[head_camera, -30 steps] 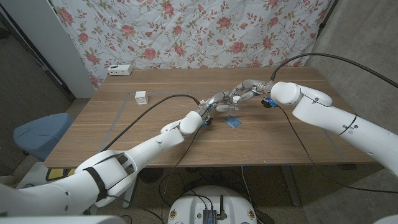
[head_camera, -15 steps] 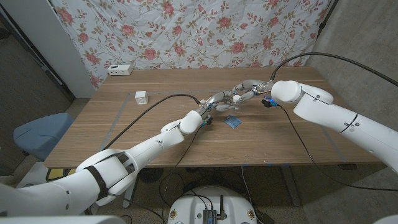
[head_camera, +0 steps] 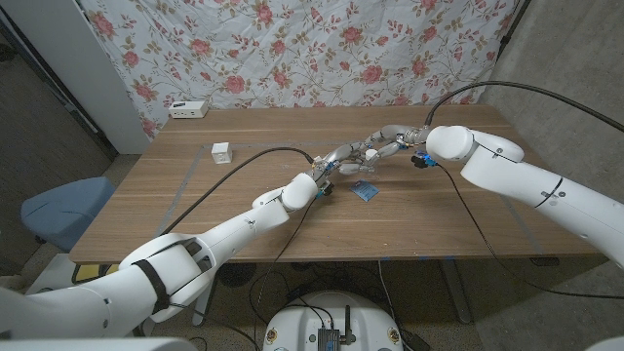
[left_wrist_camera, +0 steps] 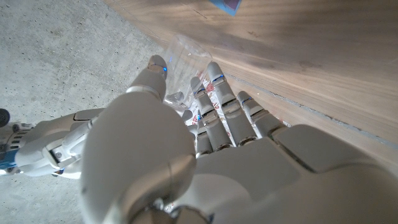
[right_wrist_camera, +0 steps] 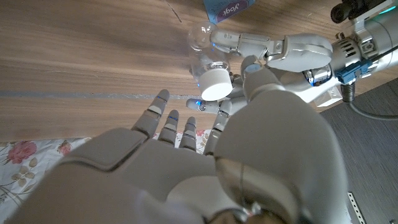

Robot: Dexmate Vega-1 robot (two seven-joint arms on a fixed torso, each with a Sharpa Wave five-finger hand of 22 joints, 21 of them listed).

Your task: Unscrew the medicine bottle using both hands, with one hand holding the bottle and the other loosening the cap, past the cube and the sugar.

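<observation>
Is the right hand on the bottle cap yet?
Not yet. In the right wrist view, the right hand has open fingers near the white cap.

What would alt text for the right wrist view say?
The left hand holds a clear bottle upright over the wooden table; the right hand's fingers reach toward its white cap. A blue packet lies beyond.

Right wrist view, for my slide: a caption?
Left robot hand holds the clear medicine bottle; right robot hand reaches for its white cap.
</observation>
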